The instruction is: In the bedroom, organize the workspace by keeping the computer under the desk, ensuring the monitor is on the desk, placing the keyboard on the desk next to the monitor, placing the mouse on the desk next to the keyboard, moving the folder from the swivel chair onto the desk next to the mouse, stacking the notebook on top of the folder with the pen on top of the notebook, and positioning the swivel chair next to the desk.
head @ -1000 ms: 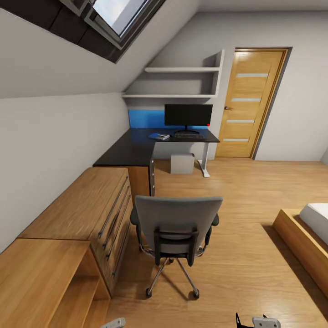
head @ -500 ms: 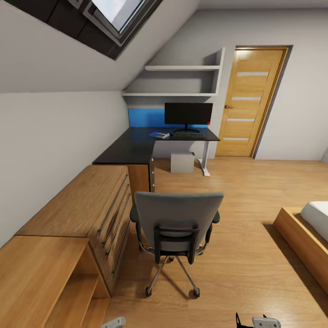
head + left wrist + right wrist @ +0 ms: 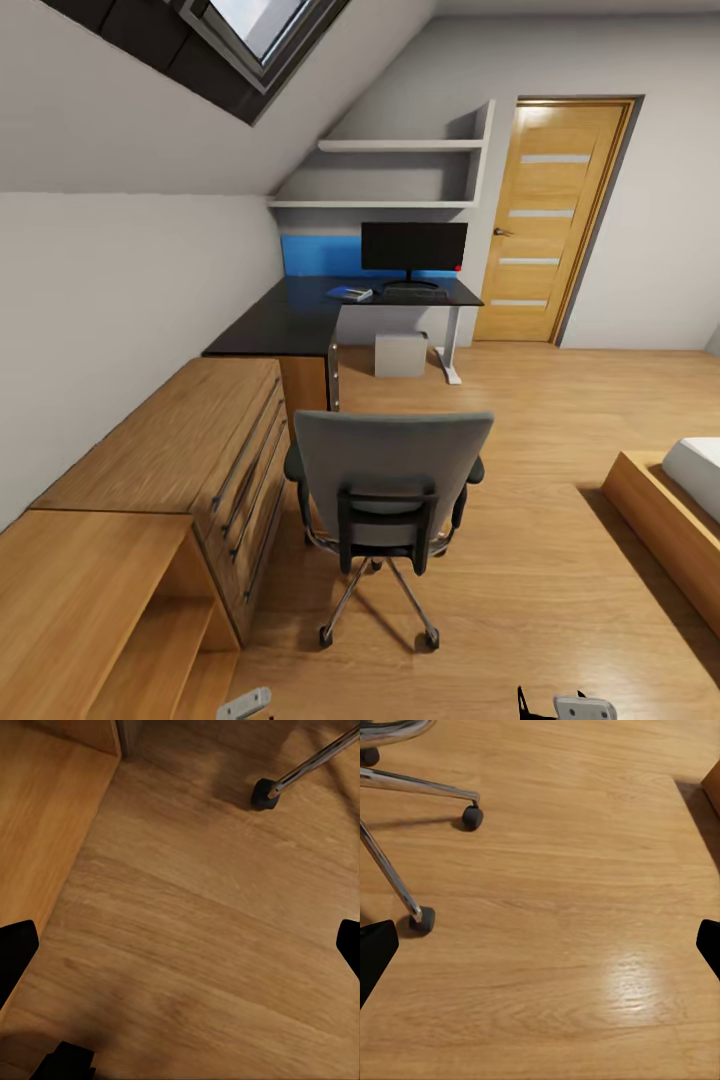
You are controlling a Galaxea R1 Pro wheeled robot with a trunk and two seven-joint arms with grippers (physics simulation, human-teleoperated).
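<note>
Bright, even render with soft shadows, a glare patch on the floor [image 3: 634, 982], and wide-angle edge stretching.

blk fingers [image 3: 16, 951], grey wrist pts [image 3: 245, 704]

- No legible text, labels, brands, numbers or signs in any view.
- Wide flat black monitor [image 3: 413, 247] on the glossy black counter [image 3: 300, 318]: screen blank, one small red light, no characters.
</note>
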